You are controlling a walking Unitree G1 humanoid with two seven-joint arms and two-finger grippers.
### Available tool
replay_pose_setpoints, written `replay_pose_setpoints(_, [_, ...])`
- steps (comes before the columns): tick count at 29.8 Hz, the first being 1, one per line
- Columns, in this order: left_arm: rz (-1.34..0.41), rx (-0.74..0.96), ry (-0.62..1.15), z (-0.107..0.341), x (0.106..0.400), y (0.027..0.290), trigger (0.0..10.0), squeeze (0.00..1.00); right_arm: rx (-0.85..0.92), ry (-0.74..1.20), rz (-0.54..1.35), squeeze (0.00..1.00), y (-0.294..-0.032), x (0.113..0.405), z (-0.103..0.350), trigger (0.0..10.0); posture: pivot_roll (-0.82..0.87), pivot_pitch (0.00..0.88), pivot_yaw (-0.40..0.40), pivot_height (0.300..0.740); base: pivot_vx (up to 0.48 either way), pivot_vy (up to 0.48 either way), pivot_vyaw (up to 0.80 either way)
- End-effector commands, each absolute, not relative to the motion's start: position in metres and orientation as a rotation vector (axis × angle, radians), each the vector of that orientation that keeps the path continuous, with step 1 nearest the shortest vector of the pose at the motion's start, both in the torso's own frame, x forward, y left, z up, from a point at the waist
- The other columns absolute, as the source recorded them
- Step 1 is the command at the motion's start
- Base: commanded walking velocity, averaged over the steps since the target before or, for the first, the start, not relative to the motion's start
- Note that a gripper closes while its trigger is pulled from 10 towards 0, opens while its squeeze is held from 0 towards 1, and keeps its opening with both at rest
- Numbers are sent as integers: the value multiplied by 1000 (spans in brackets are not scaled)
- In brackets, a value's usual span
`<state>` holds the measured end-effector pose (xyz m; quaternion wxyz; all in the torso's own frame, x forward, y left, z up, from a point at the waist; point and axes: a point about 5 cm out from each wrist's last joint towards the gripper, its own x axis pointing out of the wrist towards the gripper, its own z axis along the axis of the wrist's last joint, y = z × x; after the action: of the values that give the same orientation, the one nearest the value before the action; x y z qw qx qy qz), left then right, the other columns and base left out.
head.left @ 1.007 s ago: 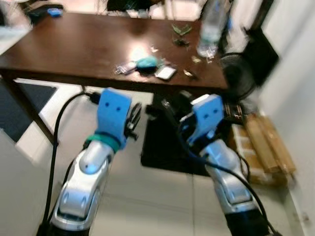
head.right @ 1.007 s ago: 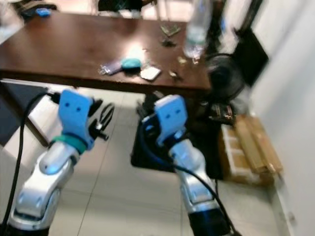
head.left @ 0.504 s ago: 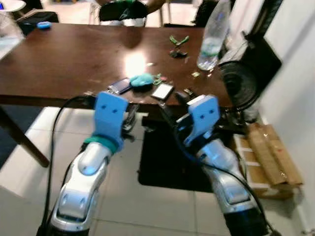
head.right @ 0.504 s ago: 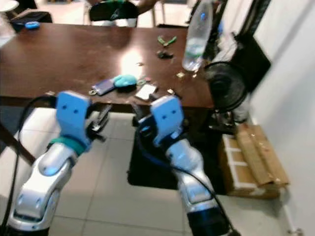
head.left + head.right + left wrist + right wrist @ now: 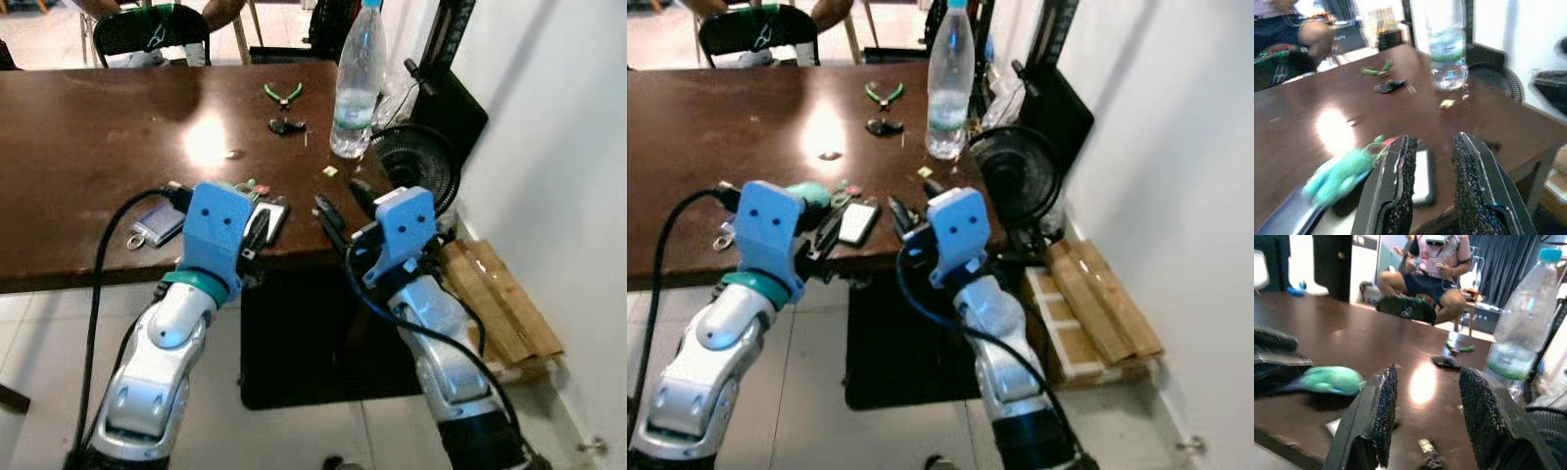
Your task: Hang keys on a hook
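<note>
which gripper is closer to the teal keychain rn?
Left. The left gripper is at the table edge right beside the teal keychain, fingers open just short of it. The right gripper, also open, sits further along the edge, past the phone.

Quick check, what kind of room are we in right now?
Probably a home dining or living area: a dark wooden table with a water bottle and pliers on it, a floor fan by the wall, and a seated person.
</note>
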<state>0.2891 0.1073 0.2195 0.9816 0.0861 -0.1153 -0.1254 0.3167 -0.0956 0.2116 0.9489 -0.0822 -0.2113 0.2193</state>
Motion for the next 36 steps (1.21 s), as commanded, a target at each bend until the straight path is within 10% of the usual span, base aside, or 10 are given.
replay_pose_setpoints(1, [-231,195,-220,215,288,113,10000,0,-165,-441,452,0,-93,316,213,10000,-54,80,71,740,394,0,0])
replay_pose_setpoints(14, [-275,250,-184,208,287,114,10000,0,-163,-442,456,0,-91,316,212,10000,-50,81,72,740,290,0,0])
replay_pose_setpoints(25, [-640,310,-3,177,270,124,10000,0,-165,-447,462,0,-90,318,213,10000,-50,77,70,740,0,0,0])
replay_pose_setpoints(36, [-459,242,103,154,276,138,10000,0,-270,-287,546,0,-87,325,188,10000,-45,70,55,740,0,0,0])
